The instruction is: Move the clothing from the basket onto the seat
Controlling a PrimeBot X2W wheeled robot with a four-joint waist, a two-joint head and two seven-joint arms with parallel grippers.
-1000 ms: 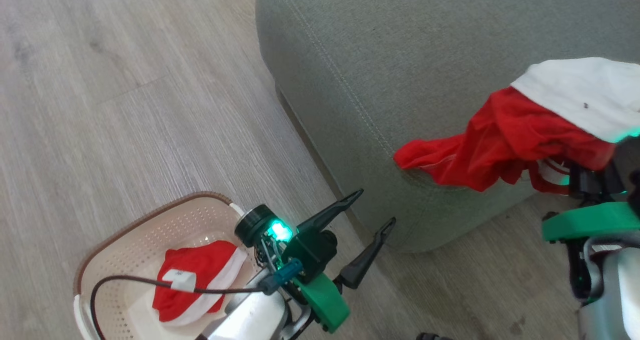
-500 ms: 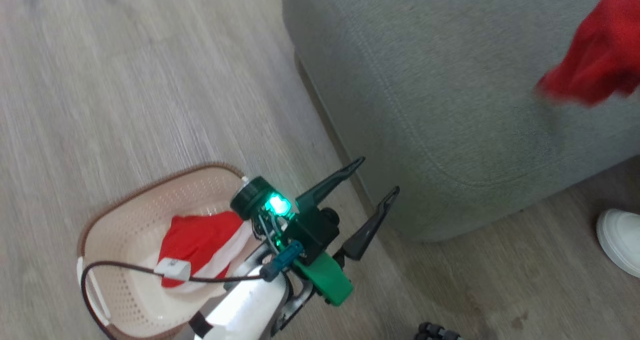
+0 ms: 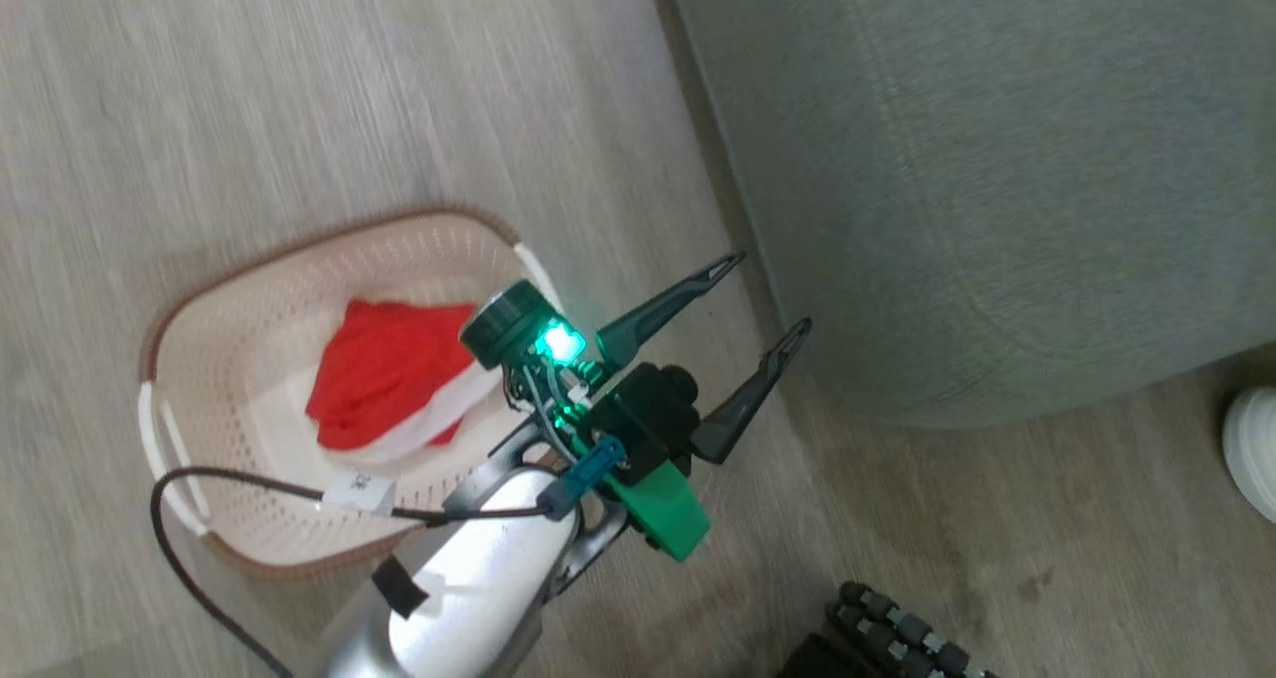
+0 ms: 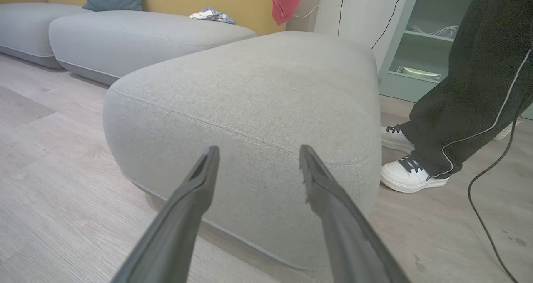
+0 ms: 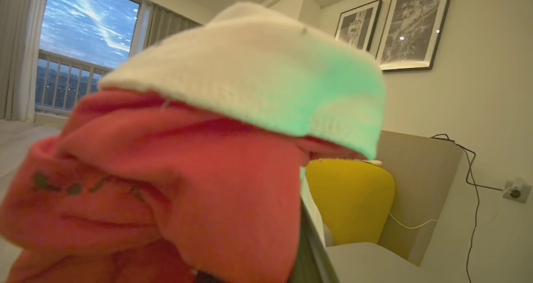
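The cream basket stands on the floor at the left, holding a red hat-like piece with a white band. My left gripper hovers open and empty between the basket and the seat. In the left wrist view the left gripper points at the seat's rounded corner. A bundle of red and white clothing hangs right in front of the right wrist camera, draped over my right gripper. The cloth covers most of that gripper, with only the edge of one dark finger visible.
A person in dark trousers and white shoes stands just right of the seat; one shoe is at the head view's right edge. A black cable trails on the wood floor. More grey cushions lie behind.
The head camera has swung, shifting the whole picture. The red and white clothing on my right gripper rose up and right, out of the head view. My left gripper stays open.
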